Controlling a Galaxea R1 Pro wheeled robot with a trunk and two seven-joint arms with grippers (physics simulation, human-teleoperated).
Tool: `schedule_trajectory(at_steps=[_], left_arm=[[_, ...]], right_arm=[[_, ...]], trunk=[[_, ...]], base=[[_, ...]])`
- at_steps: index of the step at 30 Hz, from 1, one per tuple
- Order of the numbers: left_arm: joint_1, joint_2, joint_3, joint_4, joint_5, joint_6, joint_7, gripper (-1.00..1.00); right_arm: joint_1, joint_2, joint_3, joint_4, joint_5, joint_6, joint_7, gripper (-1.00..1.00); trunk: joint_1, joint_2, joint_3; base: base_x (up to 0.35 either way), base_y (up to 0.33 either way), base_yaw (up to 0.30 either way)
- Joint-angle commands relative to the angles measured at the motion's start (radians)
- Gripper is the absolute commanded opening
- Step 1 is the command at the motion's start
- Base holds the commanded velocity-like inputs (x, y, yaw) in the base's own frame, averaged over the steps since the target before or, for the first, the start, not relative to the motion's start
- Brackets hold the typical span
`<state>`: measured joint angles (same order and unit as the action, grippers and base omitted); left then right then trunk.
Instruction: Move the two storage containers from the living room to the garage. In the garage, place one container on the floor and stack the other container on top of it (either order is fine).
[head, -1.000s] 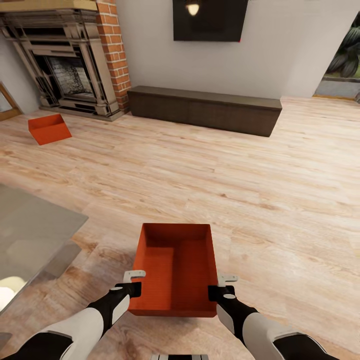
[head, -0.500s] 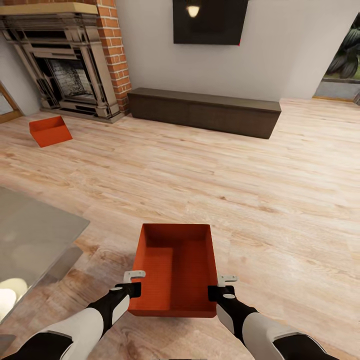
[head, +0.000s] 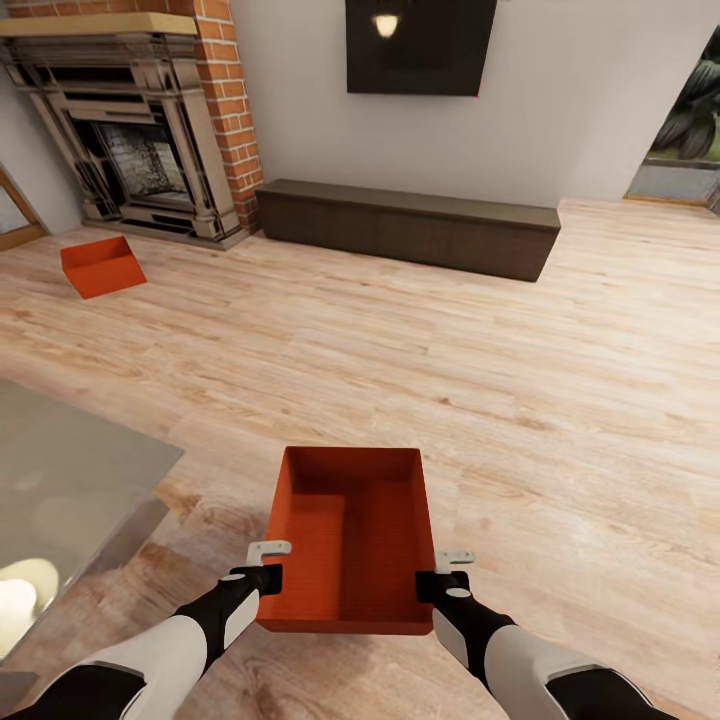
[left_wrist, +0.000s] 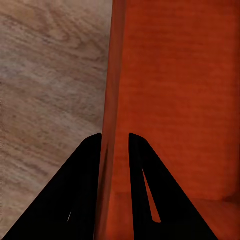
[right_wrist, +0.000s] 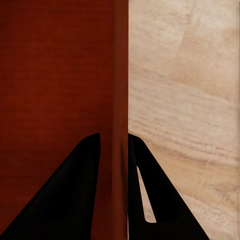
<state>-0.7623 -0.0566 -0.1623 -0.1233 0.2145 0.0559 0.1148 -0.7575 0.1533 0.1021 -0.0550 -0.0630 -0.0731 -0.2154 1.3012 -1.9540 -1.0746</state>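
I hold an open orange-red storage container (head: 350, 540) in front of me, above the living room's light wood-plank floor (head: 500, 380). My left gripper (head: 268, 560) is shut on its left wall (left_wrist: 111, 100), one finger inside and one outside. My right gripper (head: 448, 565) is shut on its right wall (right_wrist: 119, 100) the same way. A second orange-red storage container (head: 100, 266) rests on the planks at the far left, in front of the fireplace. The garage is out of view.
A red-brick fireplace (head: 140, 130) with a dark surround stands at the back left. A long dark low cabinet (head: 410, 225) runs along the white wall under a black TV (head: 420, 45). A glass-topped table (head: 60, 480) lies at my left. A doorway (head: 680, 150) opens at the back right.
The whole view has shifted slightly, with the fireplace and far container drifting down and right, so the camera moved. Both grippers keep the same hold on the near container.
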Motion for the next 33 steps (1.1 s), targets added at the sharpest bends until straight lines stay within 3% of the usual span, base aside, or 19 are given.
schedule_trajectory(at_steps=[1, 33], left_arm=[[0.0, 0.0, 0.012, -0.003, -0.009, 0.006, 0.02, -1.0], [0.0, 0.001, 0.014, 0.0, -0.007, 0.006, 0.02, -1.0]], right_arm=[[-0.001, 0.003, -0.002, 0.003, -0.014, -0.004, -0.001, -1.0], [-0.001, 0.002, -0.002, 0.003, -0.013, -0.008, -0.001, -1.0]], trunk=[[-0.004, 0.007, 0.003], [-0.127, 0.231, 0.103]], base=[[0.0, 0.0, 0.0], [0.0, 0.0, 0.0]])
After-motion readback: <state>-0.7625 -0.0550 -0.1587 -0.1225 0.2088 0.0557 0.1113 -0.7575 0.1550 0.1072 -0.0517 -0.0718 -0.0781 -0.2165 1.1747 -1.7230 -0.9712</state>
